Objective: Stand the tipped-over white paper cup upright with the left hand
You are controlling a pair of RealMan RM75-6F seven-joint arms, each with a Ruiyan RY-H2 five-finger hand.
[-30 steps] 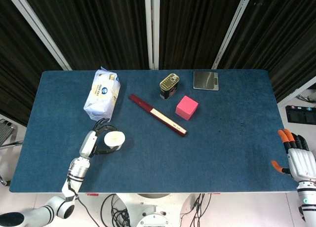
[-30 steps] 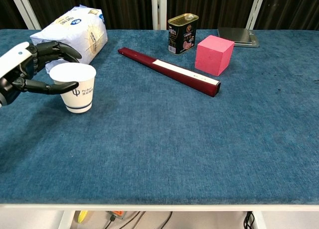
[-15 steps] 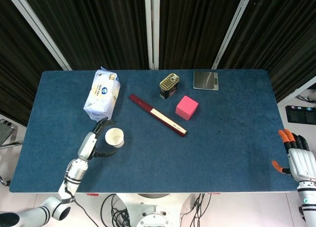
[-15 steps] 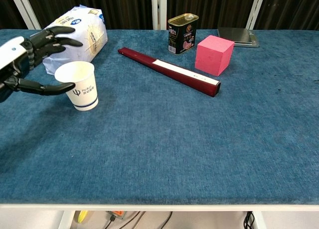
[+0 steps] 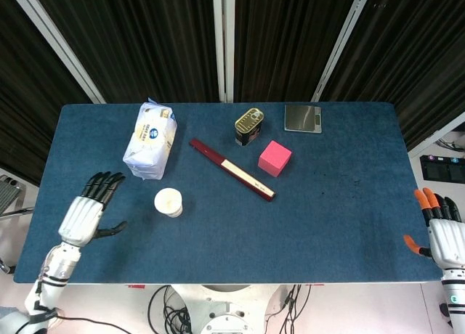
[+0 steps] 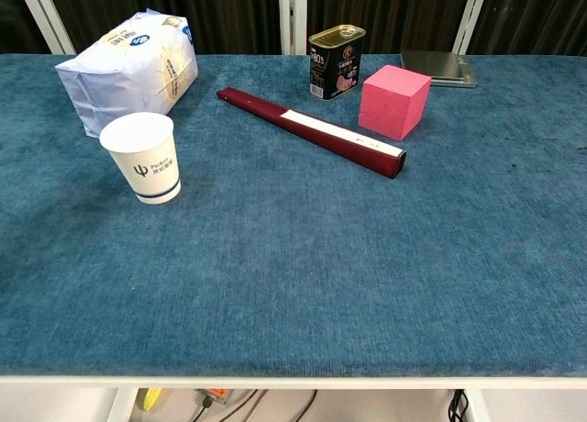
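Note:
The white paper cup (image 5: 168, 202) (image 6: 143, 157) stands upright on the blue table, mouth up, with a blue band near its base. My left hand (image 5: 87, 212) lies well to the left of the cup, apart from it, fingers spread and holding nothing; the chest view does not show it. My right hand (image 5: 443, 236) hangs at the table's right front edge, orange-tipped fingers apart, holding nothing.
A white bag (image 5: 150, 138) lies just behind the cup. A dark red bar (image 5: 232, 169), a pink cube (image 5: 275, 158), a tin can (image 5: 248, 125) and a grey scale (image 5: 302, 118) occupy the middle and back of the blue table (image 5: 327, 218).
My left hand has let go of the cup and drawn back to the left, out of the chest view. The cup now stands upright on its own.

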